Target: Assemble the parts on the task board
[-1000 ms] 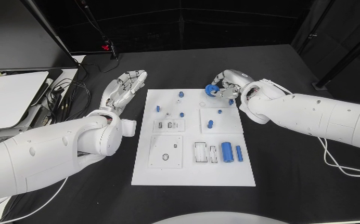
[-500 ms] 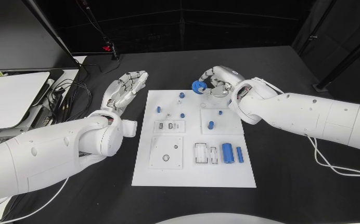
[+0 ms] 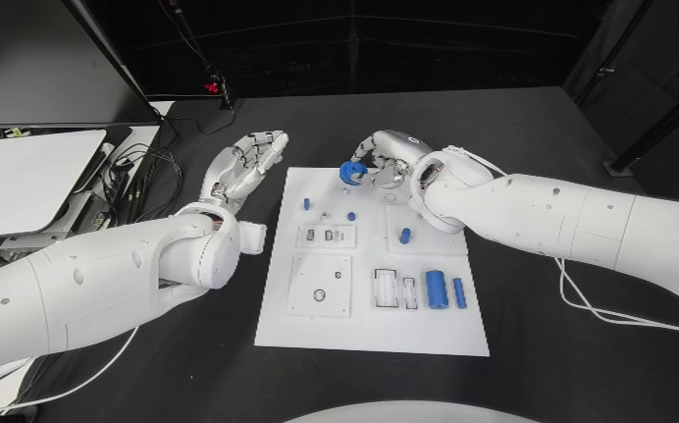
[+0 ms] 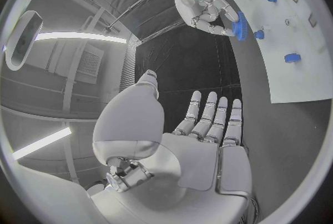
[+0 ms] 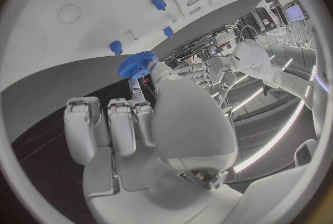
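My right hand (image 3: 382,163) hovers over the far edge of the white task board (image 3: 375,320) and pinches a blue gear (image 3: 351,173) between thumb and finger; the gear (image 5: 136,64) shows toothed at the fingertips in the right wrist view and also as the gear (image 4: 239,25) in the left wrist view. My left hand (image 3: 243,166) is held open with fingers straight and apart above the table just left of the board, holding nothing. Small blue pegs (image 3: 306,203) stand in the board's far part. A blue cylinder (image 3: 436,289) and a thinner one (image 3: 458,291) lie at the board's right.
Left of the table lie cables (image 3: 128,183) and a white box (image 3: 42,173). A dark panel (image 3: 71,60) stands at the far left. Bare black table surrounds the board, with free room to the right and in front.
My right hand has carried the blue gear leftward along the board's far edge, toward the far-left pegs. The left hand has stayed put. The camera view shifted slightly.
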You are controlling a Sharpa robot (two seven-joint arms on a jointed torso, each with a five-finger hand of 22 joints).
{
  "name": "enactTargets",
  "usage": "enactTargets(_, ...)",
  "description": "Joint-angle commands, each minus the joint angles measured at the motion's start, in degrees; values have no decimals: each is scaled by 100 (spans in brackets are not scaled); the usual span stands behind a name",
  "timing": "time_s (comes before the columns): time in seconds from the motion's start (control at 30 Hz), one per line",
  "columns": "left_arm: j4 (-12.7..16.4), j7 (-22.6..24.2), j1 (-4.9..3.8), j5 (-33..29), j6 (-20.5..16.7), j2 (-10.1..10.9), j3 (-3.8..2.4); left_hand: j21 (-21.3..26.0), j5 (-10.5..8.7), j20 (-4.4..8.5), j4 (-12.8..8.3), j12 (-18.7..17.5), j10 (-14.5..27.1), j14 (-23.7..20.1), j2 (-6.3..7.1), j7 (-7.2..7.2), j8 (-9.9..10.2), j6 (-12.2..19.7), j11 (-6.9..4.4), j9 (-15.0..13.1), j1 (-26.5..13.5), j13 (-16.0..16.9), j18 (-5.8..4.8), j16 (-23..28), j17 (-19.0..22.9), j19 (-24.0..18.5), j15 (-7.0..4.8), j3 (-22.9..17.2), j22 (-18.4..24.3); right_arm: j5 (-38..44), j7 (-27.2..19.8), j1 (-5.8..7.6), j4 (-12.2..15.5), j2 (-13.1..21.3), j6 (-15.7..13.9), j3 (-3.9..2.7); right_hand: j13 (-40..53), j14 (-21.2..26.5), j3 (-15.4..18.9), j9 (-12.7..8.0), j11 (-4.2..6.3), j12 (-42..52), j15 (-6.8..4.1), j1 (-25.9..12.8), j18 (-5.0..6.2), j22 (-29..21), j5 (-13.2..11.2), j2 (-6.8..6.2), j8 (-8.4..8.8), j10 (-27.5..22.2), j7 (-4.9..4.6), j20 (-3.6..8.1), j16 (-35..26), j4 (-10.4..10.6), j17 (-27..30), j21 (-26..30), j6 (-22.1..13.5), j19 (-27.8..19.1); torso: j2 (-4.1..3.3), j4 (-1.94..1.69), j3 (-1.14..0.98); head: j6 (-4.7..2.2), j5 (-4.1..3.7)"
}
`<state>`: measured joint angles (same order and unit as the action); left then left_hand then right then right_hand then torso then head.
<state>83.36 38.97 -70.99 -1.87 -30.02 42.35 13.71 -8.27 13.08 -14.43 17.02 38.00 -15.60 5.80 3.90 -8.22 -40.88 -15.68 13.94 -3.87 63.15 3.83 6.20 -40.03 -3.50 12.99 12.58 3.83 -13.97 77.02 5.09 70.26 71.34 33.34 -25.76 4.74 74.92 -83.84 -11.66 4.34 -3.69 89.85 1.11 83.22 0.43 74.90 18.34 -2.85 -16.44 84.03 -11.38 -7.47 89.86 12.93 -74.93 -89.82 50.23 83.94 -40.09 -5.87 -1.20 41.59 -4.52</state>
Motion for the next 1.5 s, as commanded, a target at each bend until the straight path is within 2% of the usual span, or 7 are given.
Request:
enactTargets(0.03,-5,1654,-8,12,56,-14,-5,-38,23,-31,-1,28,-1,4,-66,-846,-36,-12,39,6,5,-8,-52,-15,-10,-8,62,-50,-10,152,87,1,-161,-127,368,-5,1508,-616,-16,10,29,15,-41,-49,-43,1510,16,4,-33,597,449,37,14,24,-1507,-18,959,606,-2,1,-4,4,12)
enactTargets(0.33,-10,1650,-8,12,56,-17,-5,-44,22,-34,-2,33,-1,5,-92,-849,-37,-12,44,6,6,-8,-57,-20,-10,-7,69,-58,-15,173,73,-30,-439,-352,565,-3,1508,-616,4,-1,24,15,-40,-84,-43,1510,-9,-24,16,597,441,39,14,25,-1507,-18,969,606,4,5,-8,28,50)
enactTargets(0.43,-11,1648,-8,12,55,-14,-5,-44,22,-34,-2,33,-1,5,-92,-849,-37,-12,44,6,6,-8,-57,-20,-10,-7,69,-58,-15,223,87,-35,-499,-418,612,-2,1508,-616,4,-2,24,15,-40,-84,-43,1510,-13,-25,23,597,441,39,14,22,-1507,-18,971,606,6,14,2,39,64)
enactTargets(0.87,-15,1638,-8,12,50,-24,-5,-44,22,-34,-2,33,-1,5,-92,-849,-37,-12,44,6,6,-8,-57,-20,-10,-7,69,-58,-15,321,153,-90,-662,-576,815,0,1508,-616,13,-14,18,15,-37,-101,-43,1510,-51,-40,80,597,432,38,14,11,-1507,-18,974,606,4,5,1,66,36)
enactTargets(1.03,-15,1637,-8,12,49,-23,-5,-44,22,-34,-2,33,-1,5,-92,-849,-37,-12,44,6,6,-8,-57,-20,-10,-7,69,-58,-15,329,183,-120,-698,-600,878,0,1508,-616,13,-17,16,15,-36,-101,-43,1510,-56,-40,92,597,431,38,14,7,-1507,-18,974,606,6,0,-4,59,39)
enactTargets(1.23,-13,1636,-8,12,51,-18,-5,-44,22,-34,-2,33,-1,5,-92,-849,-37,-12,44,6,6,-8,-57,-20,-10,-7,69,-58,-15,409,232,-175,-797,-664,986,-1,1508,-616,14,-25,10,15,-33,-101,-43,1510,-72,-48,132,597,422,36,14,-6,-1507,-18,966,606,10,9,0,57,38)
enactTargets(1.5,-16,1630,-9,12,60,-24,-5,-44,22,-34,-2,33,-1,5,-92,-849,-37,-12,44,6,6,-8,-57,-20,-10,-7,69,-58,-15,516,271,-212,-861,-696,996,-1,1508,-616,16,-40,-9,15,-21,-111,-43,1510,-101,-56,214,597,397,29,14,-23,-1507,-18,940,606,7,9,0,39,31)
